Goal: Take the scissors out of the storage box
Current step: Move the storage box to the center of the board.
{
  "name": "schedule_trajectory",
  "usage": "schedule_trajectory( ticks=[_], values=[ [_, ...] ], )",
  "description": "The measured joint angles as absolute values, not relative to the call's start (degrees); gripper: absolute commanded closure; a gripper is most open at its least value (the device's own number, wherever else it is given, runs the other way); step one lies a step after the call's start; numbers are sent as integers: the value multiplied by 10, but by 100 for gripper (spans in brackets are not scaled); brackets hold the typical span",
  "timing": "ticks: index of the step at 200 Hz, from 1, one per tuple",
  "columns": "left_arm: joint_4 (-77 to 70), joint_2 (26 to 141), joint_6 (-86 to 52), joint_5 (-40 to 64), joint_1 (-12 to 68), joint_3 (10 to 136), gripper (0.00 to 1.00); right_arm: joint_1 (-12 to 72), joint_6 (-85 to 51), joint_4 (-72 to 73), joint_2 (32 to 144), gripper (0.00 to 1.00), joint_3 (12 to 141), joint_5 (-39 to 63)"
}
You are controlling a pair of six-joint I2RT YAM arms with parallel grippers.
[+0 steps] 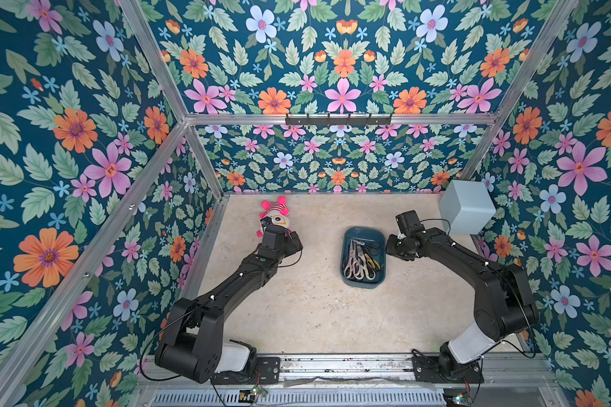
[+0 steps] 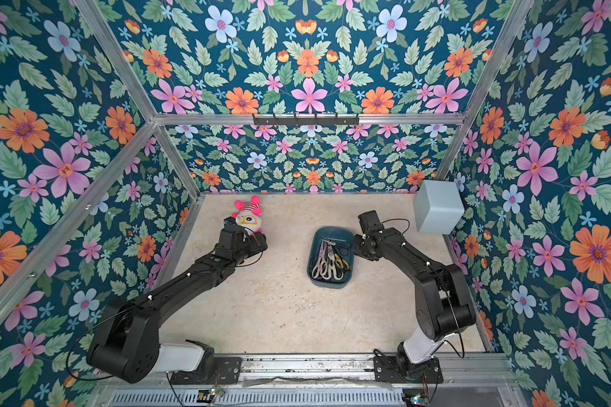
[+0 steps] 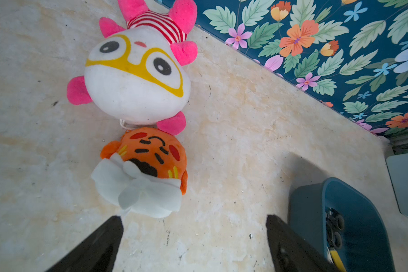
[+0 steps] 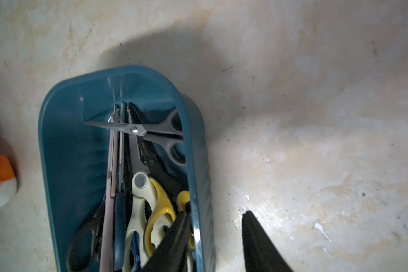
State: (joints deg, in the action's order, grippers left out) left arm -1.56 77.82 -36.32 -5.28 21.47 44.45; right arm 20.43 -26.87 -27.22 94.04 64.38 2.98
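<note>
A pink-eared white plush (image 3: pixel 137 77) touches an orange plush (image 3: pixel 149 160) (far corner: pale grey-blue cube (image 1: pixel 466 206))

Floral teal wallpaper (image 1: pixel 343 70) covers the walls around a mottled beige tabletop (image 1: pixel 314 310), framed by aluminium rails (image 1: pixel 226 119).

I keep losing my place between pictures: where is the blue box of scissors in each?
Both top views: storage box on the table, nearer the right arm.
Left wrist: cut off at the frame edge, beyond the orange plush toy.
Right wrist: close up, dominating the view.
Shared landmark: yellow-handled scissors inside it.
</note>
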Motion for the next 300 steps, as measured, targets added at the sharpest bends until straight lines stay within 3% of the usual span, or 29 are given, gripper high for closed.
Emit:
schedule_trajectory(
  ticks=[42, 69, 88, 167, 257, 281, 300],
  values=[
    [-15, 757, -371, -66, 215, 429, 1, 223, -268, -268, 978, 74, 656, 29],
    [-14, 747, -374, -75, 215, 419, 1, 224, -261, -259, 985, 94, 658, 27],
    [-12, 743, -375, -78, 215, 415, 1, 226, -257, -257, 985, 100, 659, 27],
    [-3, 722, -380, -105, 210, 410, 1, 282, -243, -272, 994, 100, 711, 11],
    [1, 687, -384, -110, 190, 397, 1, 390, -240, -267, 1101, 100, 805, 63],
    [7, 675, -385, -115, 188, 391, 1, 398, -247, -269, 1110, 81, 820, 77],
    [14, 670, -385, -118, 187, 388, 1, 398, -258, -277, 1107, 75, 835, 74]
  ],
)
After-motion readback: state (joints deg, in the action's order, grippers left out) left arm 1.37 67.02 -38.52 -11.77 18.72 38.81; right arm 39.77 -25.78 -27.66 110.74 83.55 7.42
